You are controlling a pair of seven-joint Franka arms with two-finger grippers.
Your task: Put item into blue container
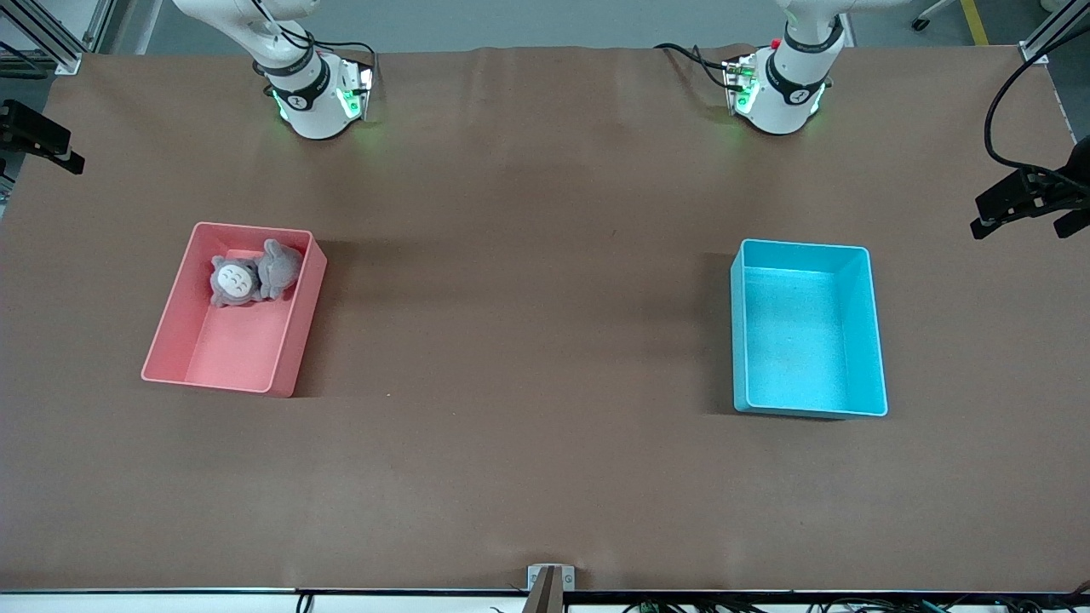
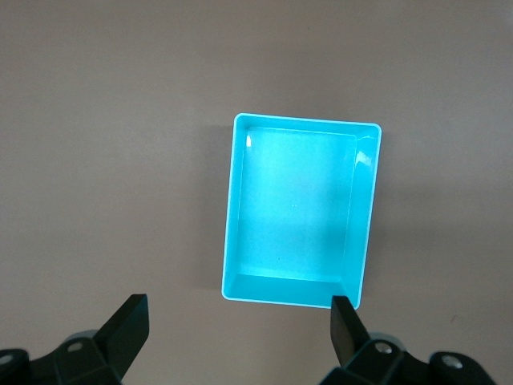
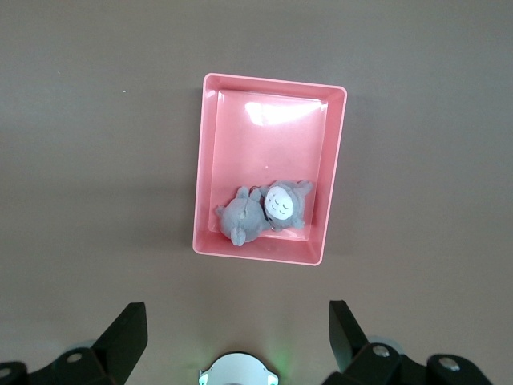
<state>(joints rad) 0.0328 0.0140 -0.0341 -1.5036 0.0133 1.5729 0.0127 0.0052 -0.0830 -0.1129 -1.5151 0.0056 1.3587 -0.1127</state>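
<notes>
Two grey plush toys, one with a white belly point(image 1: 234, 283) point(image 3: 284, 204) and one plain point(image 1: 278, 266) point(image 3: 240, 218), lie together in a pink bin point(image 1: 230, 349) point(image 3: 264, 144) toward the right arm's end of the table. The blue container point(image 1: 800, 332) point(image 2: 296, 208) sits toward the left arm's end with nothing in it. My left gripper point(image 2: 239, 309) hangs open high over the table beside the blue container. High up too, my right gripper point(image 3: 236, 309) is open over the table between its own base and the pink bin. Neither holds anything, and both are at the side edges of the front view.
Both arm bases point(image 1: 319, 98) point(image 1: 779, 94) stand along the table edge farthest from the front camera. The right arm's base point(image 3: 238, 370) also shows in the right wrist view. My black grippers show at the front view's two sides. Brown tabletop point(image 1: 528, 298) lies between the bins.
</notes>
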